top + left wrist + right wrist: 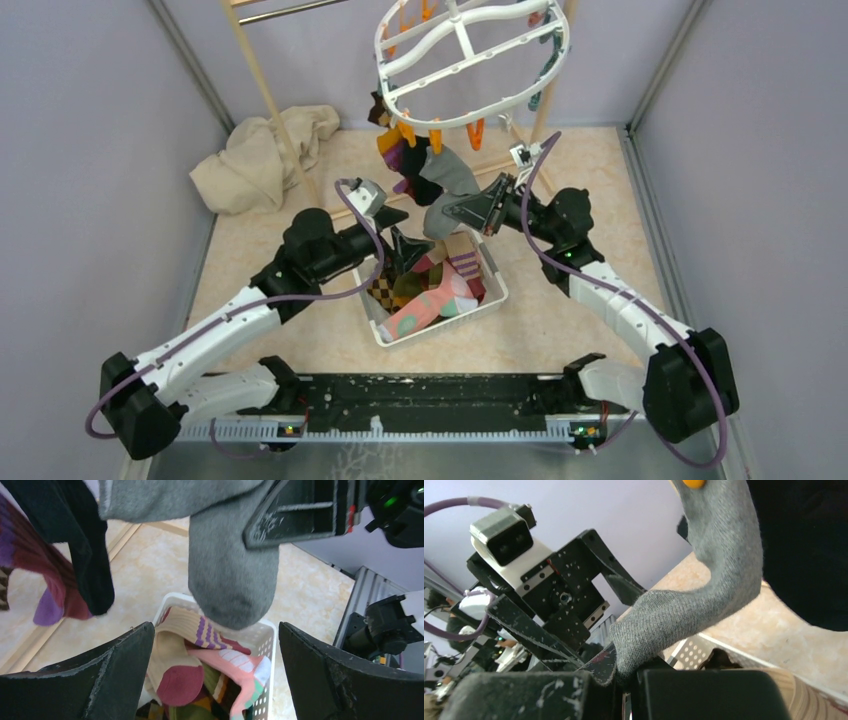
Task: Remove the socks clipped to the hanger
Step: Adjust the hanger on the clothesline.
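Your left gripper [215, 680] hangs spread wide just under the grey sock [230, 580], with open air between its fingers. The right gripper [455, 212], clamped on that sock, crowds you from the right. The dark socks [90, 555] hang close on the left, and the basket [265, 645] sits below.

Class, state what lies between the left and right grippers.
A grey sock pegged to the hanger, held by the right gripper; seen in the top view.

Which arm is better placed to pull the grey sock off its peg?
Right. The right pincer is shut on the grey sock hanging from an orange peg; the left pincer is open, below the sock's toe over the basket.
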Available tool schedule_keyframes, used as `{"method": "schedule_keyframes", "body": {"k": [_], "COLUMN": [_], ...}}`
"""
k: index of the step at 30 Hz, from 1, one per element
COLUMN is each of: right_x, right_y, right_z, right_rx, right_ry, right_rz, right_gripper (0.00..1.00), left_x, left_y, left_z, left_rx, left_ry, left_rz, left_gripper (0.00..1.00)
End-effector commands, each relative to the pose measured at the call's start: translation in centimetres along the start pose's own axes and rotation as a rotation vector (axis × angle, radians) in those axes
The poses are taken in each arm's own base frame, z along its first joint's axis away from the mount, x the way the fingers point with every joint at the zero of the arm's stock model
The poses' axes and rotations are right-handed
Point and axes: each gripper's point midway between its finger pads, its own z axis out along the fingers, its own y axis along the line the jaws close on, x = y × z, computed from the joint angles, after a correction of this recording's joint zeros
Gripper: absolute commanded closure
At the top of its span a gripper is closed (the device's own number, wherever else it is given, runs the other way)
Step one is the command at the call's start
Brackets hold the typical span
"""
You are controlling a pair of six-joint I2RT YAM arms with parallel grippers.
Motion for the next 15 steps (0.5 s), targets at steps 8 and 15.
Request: {"method": "schedule_keyframes", "body": {"k": [8, 15], "right_x": [-0.2, -0.3], "right_y": [2.3, 2.3], "right_z": [-2.0, -2.3], "right_rx": [-0.073, -0.075], "right_ry": [0.022, 0.024], "right_rz": [-0.015, -0.013], "right_gripper": [1.00, 1.00], "left_x": [-2.5, -2.2], "left_y": [-2.6, -2.9], "left_z": [2.8, 4.3], "left_rx": [0.162, 0.194], "left_ry": [-0.098, -0.096], "left_rz": [-0.037, -0.057], "left_gripper": [0.01, 0.01]}}
